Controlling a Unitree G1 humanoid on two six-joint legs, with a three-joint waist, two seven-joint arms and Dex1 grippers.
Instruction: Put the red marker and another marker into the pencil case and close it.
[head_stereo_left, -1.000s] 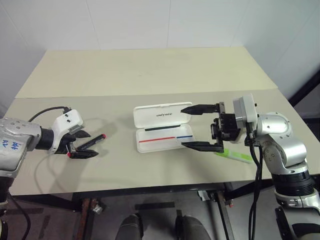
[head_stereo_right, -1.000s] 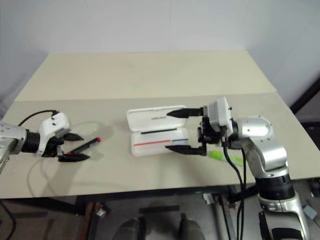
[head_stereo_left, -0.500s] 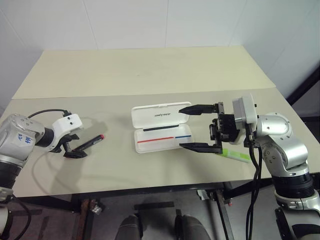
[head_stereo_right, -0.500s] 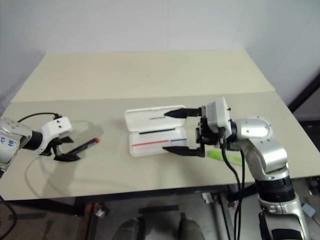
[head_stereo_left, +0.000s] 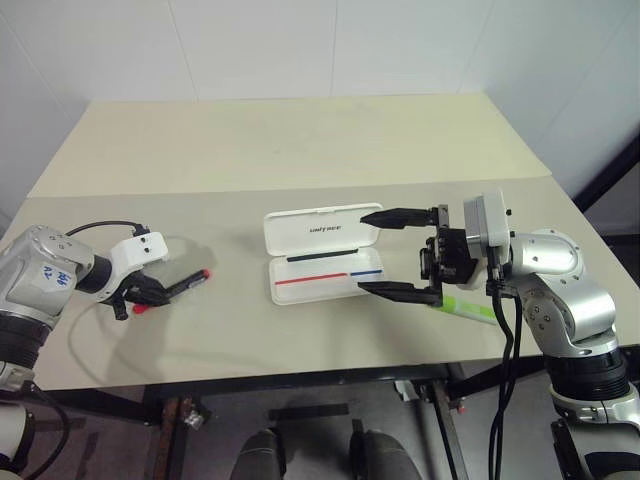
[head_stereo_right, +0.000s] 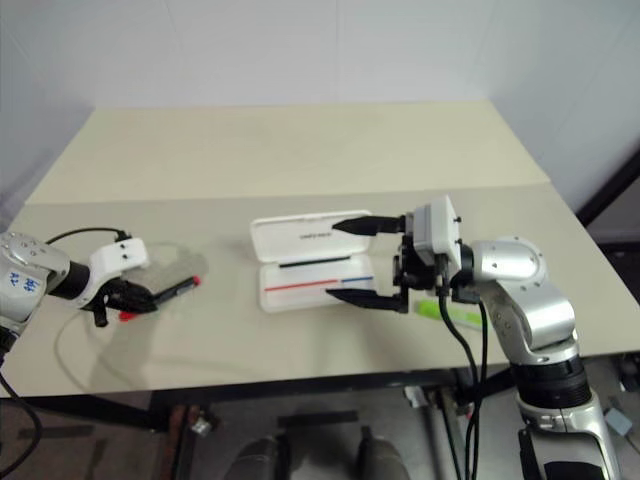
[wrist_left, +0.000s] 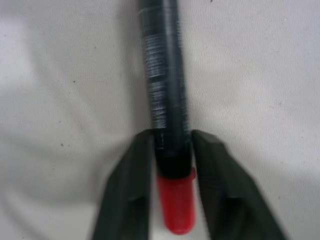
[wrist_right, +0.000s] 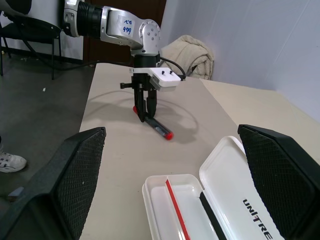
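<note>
Red marker (head_stereo_left: 170, 293), a short thick pen with a dark barrel and red ends, lies on the beige bench (head_stereo_left: 300, 150) at your left; in the left eye view the left tool (head_stereo_left: 140, 297) is down on its near end. You see the flat white hard-plastic pencil case (head_stereo_left: 322, 257) lying open at the bench's middle, lid folded back, a red-and-blue stripe in its tray. The right tool (head_stereo_left: 388, 252) hangs level over the case's right end, fingers spread wide and holding nothing. Just to the near side of it lies the stubby lime-green highlighter (head_stereo_left: 466, 309), near the bench's front edge.

Right eye view: the same layout, marker well apart from the case.

Left wrist view: both black fingers (wrist_left: 130, 192) press the marker's barrel just above its red end; the tool is clamped on it.

Right wrist view: between its own spread fingers (wrist_right: 75, 175) you see the open case and, farther off, the left tool pinching the marker against the bench.
</note>
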